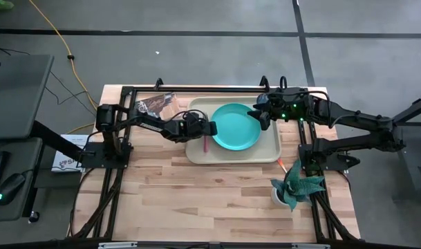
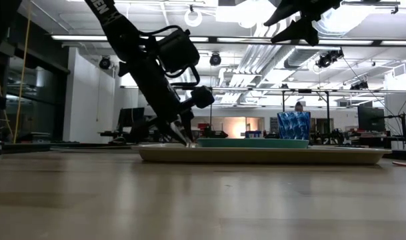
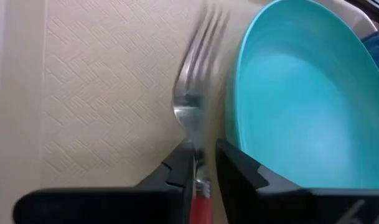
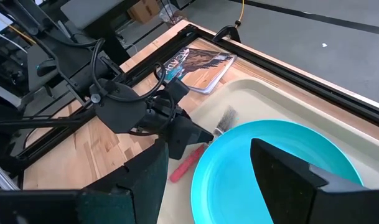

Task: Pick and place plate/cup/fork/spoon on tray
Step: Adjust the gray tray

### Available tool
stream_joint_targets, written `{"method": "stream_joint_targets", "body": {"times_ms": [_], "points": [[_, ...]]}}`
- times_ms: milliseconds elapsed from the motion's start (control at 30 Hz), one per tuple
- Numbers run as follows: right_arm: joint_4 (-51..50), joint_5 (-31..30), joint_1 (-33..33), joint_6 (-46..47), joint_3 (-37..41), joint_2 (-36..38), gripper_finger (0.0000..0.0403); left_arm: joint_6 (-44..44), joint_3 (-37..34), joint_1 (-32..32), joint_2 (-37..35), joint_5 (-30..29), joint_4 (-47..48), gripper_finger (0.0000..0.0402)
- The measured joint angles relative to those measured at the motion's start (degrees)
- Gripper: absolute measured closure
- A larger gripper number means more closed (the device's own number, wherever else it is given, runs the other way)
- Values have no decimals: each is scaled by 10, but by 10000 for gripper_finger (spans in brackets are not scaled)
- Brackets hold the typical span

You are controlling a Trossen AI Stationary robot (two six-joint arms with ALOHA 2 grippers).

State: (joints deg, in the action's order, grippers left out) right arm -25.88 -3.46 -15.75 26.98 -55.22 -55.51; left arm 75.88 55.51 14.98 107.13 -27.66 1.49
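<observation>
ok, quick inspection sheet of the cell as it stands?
Surface: wooden table, no spills seen.
Job's things: tray holds plate with fork beside it; cup stands behind the plate; spoon appears to be off the tray, near the plant.
Clutter: booklet, potted plant.
Grippers: left gripper low over the tray, jaws slightly apart astride the fork; right gripper open above the plate.
Cables: yellow cable on the floor.
Surroundings: desk left of the table.

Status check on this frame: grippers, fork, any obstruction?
Left gripper low over tray, jaws astride fork beside plate. Right gripper open above plate. Nothing blocking.
</observation>
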Motion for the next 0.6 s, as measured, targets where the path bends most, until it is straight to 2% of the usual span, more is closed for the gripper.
{"method": "stream_joint_targets", "body": {"times_ms": [333, 467, 600], "points": [[0, 0, 0, 2, 0, 0, 183, -9, 0, 5, -1, 2, 6, 325], [1, 0, 0, 2, 0, 0, 183, -78, 0, 27, -33, 9, 44, 319], [7, 0, 0, 0, 0, 0, 183, -141, 0, 47, -98, -48, 114, 316]]}}
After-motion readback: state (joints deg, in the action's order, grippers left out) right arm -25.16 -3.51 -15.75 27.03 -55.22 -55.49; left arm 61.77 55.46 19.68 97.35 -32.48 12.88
